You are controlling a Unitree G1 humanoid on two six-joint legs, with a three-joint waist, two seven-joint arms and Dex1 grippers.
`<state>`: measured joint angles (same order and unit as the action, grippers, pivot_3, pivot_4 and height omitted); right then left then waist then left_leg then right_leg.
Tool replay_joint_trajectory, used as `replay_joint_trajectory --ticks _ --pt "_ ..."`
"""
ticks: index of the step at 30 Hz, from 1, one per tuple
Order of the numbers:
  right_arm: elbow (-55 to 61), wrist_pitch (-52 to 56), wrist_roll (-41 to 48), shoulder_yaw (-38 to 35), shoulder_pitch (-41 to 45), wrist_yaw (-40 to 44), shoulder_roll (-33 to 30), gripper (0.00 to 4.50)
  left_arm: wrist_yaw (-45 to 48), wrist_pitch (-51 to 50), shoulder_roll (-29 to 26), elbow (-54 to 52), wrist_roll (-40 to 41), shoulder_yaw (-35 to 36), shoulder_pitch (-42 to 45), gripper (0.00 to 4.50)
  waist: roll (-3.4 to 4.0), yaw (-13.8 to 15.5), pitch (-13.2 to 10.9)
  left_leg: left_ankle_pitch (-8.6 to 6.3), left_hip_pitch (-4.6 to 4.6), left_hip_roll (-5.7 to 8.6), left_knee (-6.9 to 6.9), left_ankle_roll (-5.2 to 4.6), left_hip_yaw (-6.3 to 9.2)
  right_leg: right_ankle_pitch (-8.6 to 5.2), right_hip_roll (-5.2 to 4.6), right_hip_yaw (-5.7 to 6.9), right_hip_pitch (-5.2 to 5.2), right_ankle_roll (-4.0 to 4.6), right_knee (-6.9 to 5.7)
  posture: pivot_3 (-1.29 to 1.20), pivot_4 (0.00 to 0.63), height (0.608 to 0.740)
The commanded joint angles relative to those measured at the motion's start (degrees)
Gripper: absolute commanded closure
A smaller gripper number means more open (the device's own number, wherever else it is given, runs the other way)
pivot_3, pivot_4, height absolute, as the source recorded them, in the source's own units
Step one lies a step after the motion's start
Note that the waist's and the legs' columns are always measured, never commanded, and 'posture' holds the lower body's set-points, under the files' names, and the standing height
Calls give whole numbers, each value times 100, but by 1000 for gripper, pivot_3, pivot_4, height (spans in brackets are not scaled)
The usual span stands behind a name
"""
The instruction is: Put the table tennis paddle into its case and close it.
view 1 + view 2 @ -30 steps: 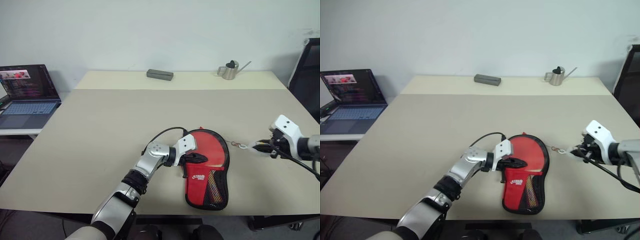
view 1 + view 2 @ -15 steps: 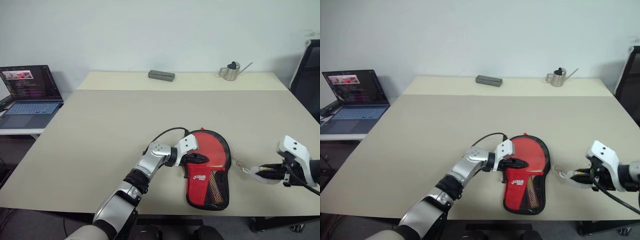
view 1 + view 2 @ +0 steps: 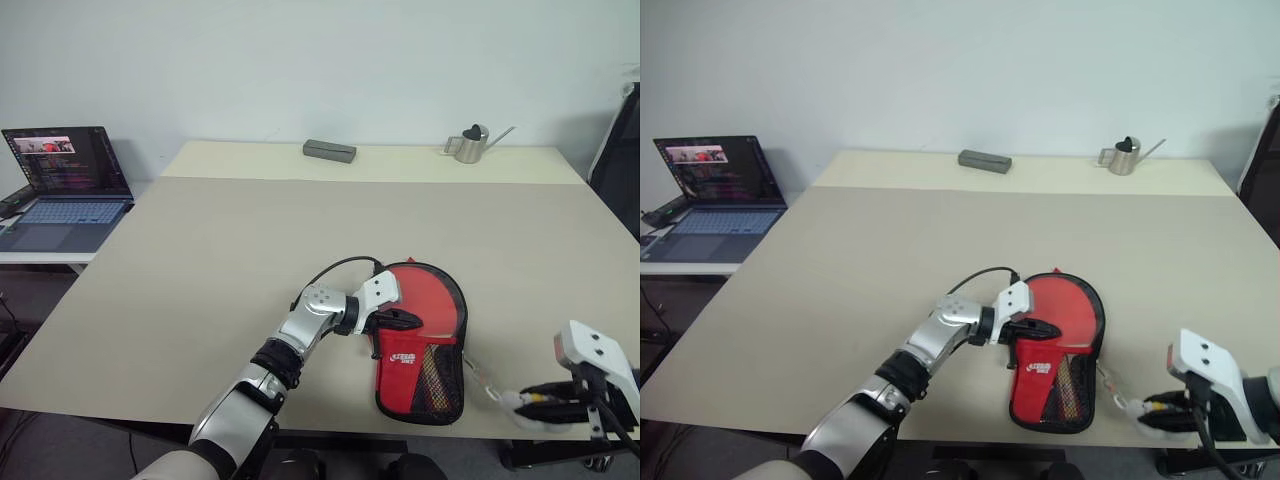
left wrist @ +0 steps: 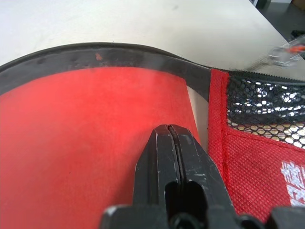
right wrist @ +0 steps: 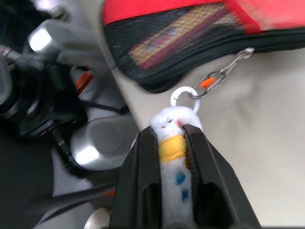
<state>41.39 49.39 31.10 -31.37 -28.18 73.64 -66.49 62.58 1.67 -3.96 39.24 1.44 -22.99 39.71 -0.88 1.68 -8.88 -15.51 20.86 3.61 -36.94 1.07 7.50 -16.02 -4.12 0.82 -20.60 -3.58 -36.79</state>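
The red case [image 3: 430, 312] with black trim lies flat near the table's front edge, round end away from me. The table tennis paddle sits inside it, and its striped handle [image 5: 176, 36] shows through the black mesh pocket [image 3: 442, 372]. My left gripper [image 3: 408, 320] is shut with nothing between its fingers [image 4: 169, 143], which rest on the case's red top near its left edge. My right gripper [image 3: 532, 405] is at the case's near right corner, just inside the table edge. It is shut on the white fluffy zipper charm [image 5: 172, 136], which a ring and clip [image 5: 209, 78] join to the case's edge.
An open laptop [image 3: 60, 185] stands on a side desk at the left. A grey box [image 3: 330, 150] and a small metal watering can [image 3: 468, 143] sit at the far side of the table [image 3: 230, 240]. A black chair [image 3: 622, 140] is at the right.
My right gripper has drawn the charm from beside the case's round end back along its right side to the near corner. The left gripper has stayed in place.
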Motion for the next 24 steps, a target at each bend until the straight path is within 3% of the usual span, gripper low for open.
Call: replay_joint_trajectory --ticks 1,10,16,24 --pt "631 26 233 -210 -544 407 71 4224 -40 -252 -139 686 -486 -335 -343 4500 -4 5 1 -3 -2 0 -1 -1 1 -1 -1 1 3 -2 2 0 150 740" --pt "1452 -153 201 -237 -1702 432 426 4224 -65 -229 -117 696 -485 -344 -341 4500 -15 -4 9 -18 -12 -3 -1 3 1 -15 -3 1 34 -12 8 0 150 740" --pt "1856 -131 345 479 -1640 -101 472 4225 -82 -235 -83 693 -488 -342 -339 4500 -17 12 10 -21 -10 -2 0 5 7 -20 -6 0 34 -19 10 0 150 740" --pt "1861 -655 549 1235 -1466 -669 56 4227 -108 -243 -60 693 -495 -343 -334 4500 -18 16 11 -23 -11 -2 1 4 9 -22 -7 2 36 -19 13 0 150 740"
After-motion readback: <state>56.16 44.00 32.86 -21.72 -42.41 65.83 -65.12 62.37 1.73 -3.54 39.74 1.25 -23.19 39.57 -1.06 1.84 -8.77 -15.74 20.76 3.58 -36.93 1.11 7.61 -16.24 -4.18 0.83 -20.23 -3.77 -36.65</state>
